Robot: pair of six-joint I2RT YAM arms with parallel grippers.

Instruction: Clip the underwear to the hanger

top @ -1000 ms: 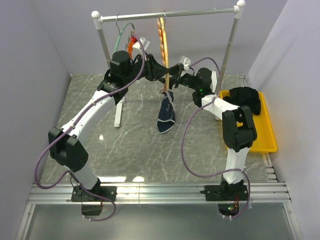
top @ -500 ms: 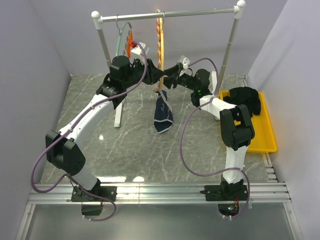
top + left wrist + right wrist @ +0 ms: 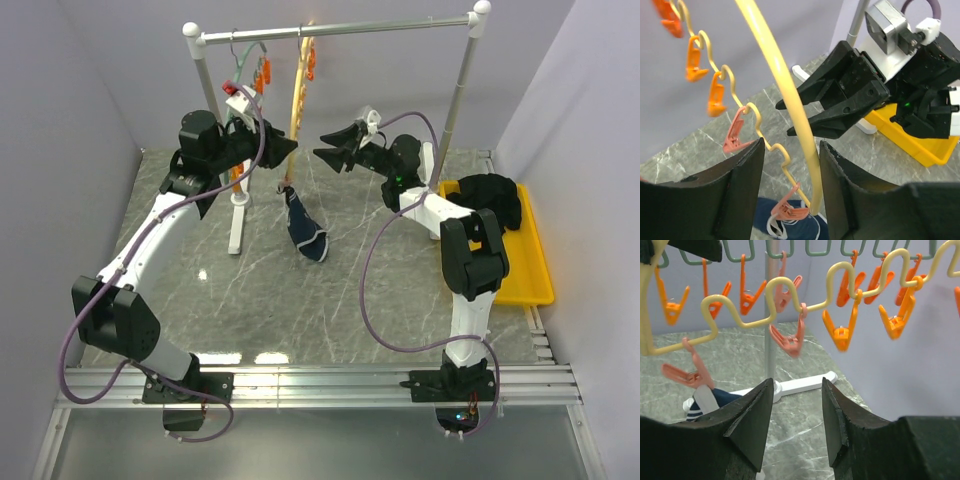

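- Grey marbled table [image 3: 400, 300], lavender walls: a white rack's metal rail [image 3: 380, 24] spans the back of the workspace, with both arms raised toward it.
- The hanger [image 3: 297, 95], a yellow arc, hangs from the rail by its hook, with a wavy row of orange clips [image 3: 842, 332] strung along it.
- The underwear [image 3: 305, 235], navy with white trim, dangles from a clip at the hanger's lower end, tilted above the table. Whether its bottom edge touches the surface cannot be told.
- The left gripper [image 3: 288, 150] sits at the hanger's lower arc, jaws spread. In its wrist view the yellow arc passes through the gap between the fingers [image 3: 740, 190], pinched by neither.
- The right gripper [image 3: 321, 147] faces it from the other side of the hanger, close by but apart, jaws also spread and empty.
- A green hanger [image 3: 240, 62] hangs further left on the rail.
- A yellow tray [image 3: 535, 270] at the table's right edge holds a black clothing pile [image 3: 490, 195].
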